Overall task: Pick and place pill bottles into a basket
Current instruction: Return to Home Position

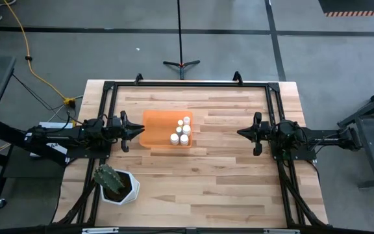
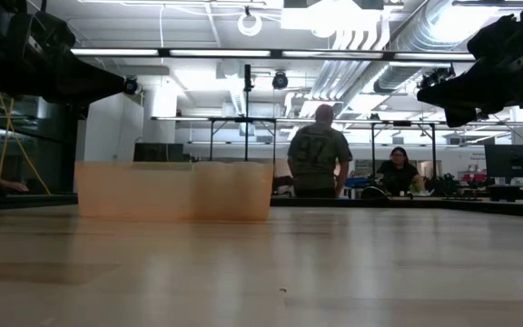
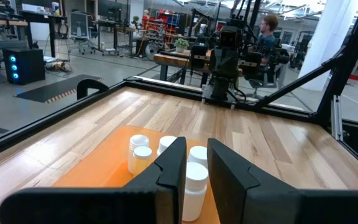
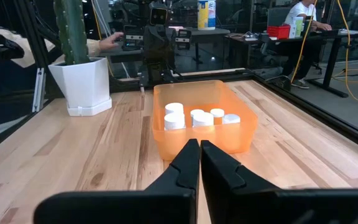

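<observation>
The orange basket (image 1: 161, 129) stands on the table left of centre; it also shows in the low view (image 2: 175, 191). Several white pill bottles (image 1: 182, 132) stand upright in its right end, on their bases, and show in the left wrist view (image 3: 194, 180) and the right wrist view (image 4: 197, 117). My left gripper (image 1: 140, 130) hovers at the basket's left end, slightly open and empty (image 3: 196, 163). My right gripper (image 1: 240, 133) hovers right of the basket, shut and empty (image 4: 199, 149), pointing at it.
A white angular pot with a green cactus (image 1: 115, 185) stands at the table's near left. Black frame rails (image 1: 187, 84) run along the table's far, left and right edges. Bare wood lies between the basket and my right gripper. People (image 2: 320, 150) are in the room behind.
</observation>
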Controlling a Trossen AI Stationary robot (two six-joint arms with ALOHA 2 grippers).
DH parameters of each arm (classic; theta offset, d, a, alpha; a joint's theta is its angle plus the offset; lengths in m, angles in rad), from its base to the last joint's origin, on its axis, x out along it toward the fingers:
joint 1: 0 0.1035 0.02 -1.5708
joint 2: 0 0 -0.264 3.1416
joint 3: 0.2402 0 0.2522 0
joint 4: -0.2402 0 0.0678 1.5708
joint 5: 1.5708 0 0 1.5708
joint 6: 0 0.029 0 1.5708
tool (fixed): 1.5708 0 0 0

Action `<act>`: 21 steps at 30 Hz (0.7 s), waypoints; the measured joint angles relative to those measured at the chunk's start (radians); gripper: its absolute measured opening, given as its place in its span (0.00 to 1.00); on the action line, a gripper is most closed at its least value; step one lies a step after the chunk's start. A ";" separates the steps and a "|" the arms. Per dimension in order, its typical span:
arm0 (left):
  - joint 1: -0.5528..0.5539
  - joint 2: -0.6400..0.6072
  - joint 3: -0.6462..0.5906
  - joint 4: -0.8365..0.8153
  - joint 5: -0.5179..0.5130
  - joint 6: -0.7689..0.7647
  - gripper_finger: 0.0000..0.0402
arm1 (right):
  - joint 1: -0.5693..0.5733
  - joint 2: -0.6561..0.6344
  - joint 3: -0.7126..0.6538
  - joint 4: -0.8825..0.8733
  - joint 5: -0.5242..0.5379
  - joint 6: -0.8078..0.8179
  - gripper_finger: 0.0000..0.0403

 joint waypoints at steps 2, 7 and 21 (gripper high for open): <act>0.000 0.000 0.000 0.000 0.000 0.000 0.25 | 0.000 0.000 0.000 0.000 0.000 0.000 0.02; 0.000 0.000 0.000 0.000 0.000 0.000 0.25 | 0.000 0.000 0.000 0.000 0.000 0.000 0.02; 0.000 0.000 0.000 0.000 0.000 0.000 0.25 | 0.000 0.000 0.000 0.000 0.000 0.000 0.01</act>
